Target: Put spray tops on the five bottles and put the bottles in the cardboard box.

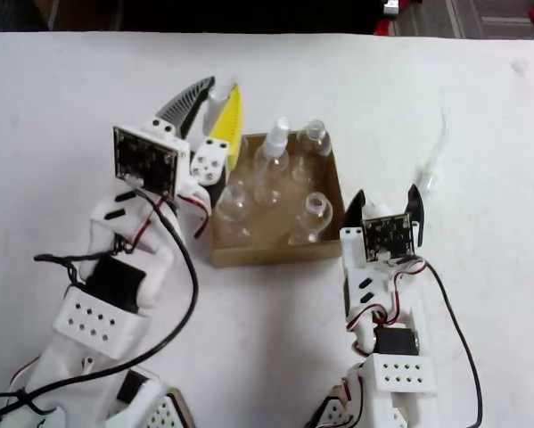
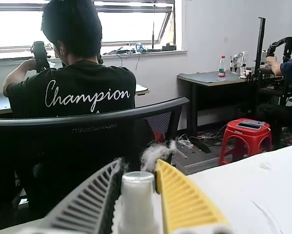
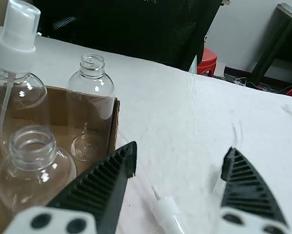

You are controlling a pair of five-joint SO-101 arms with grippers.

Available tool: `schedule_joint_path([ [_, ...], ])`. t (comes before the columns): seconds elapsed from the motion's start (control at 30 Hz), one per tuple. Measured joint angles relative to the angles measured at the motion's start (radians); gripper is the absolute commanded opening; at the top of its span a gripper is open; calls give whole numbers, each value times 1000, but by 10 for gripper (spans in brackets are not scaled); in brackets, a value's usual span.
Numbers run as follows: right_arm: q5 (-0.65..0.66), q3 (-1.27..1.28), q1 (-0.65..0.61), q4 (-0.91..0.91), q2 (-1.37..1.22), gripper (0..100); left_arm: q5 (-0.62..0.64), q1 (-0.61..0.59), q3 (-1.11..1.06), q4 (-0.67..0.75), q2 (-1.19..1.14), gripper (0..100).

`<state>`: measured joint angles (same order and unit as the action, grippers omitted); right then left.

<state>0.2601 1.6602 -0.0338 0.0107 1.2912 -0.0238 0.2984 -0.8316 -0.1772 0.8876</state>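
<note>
The capping step is in hand: the left gripper [image 1: 220, 94] has its grey and yellow fingers clamped on a white plastic spray top [image 2: 138, 199], held upright just beside the far left corner of the shallow brown cardboard box [image 1: 275, 252]. The next move, I judge, calls for lining that top up over an open neck and pressing it down straight. The clear round plastic bottles stand upright inside the box. 1 capped bottle [image 1: 273, 159] wears its sprayer, while at least 3 others, like the open-necked bottle [image 3: 89, 97], are bare. The right gripper [image 1: 387, 196], black fingers spread wide and empty, sits at the box's right side, near a second loose spray top [image 3: 167, 213] lying on the white table [image 1: 480, 107].
</note>
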Motion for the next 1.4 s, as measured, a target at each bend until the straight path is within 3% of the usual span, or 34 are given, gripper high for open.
schedule_joint_path([
  [0.13, 0, 0, 0, 0, 0, 261, 0, 2, -26, 11, 2, 20],
  [0.4, 0, 0, 0, 0, 0, 261, 0, 8, -206, 195, 0, 20],
  [0.9, 0, 0, 0, 0, 0, 261, 109, 25, -344, 222, 0, 20],
  [1.13, 0, 0, 0, 0, 0, 261, 109, 28, -496, 453, 0, 20],
  [1.4, 0, 0, 0, 0, 0, 261, 112, 38, -608, 586, 0, 20],
])
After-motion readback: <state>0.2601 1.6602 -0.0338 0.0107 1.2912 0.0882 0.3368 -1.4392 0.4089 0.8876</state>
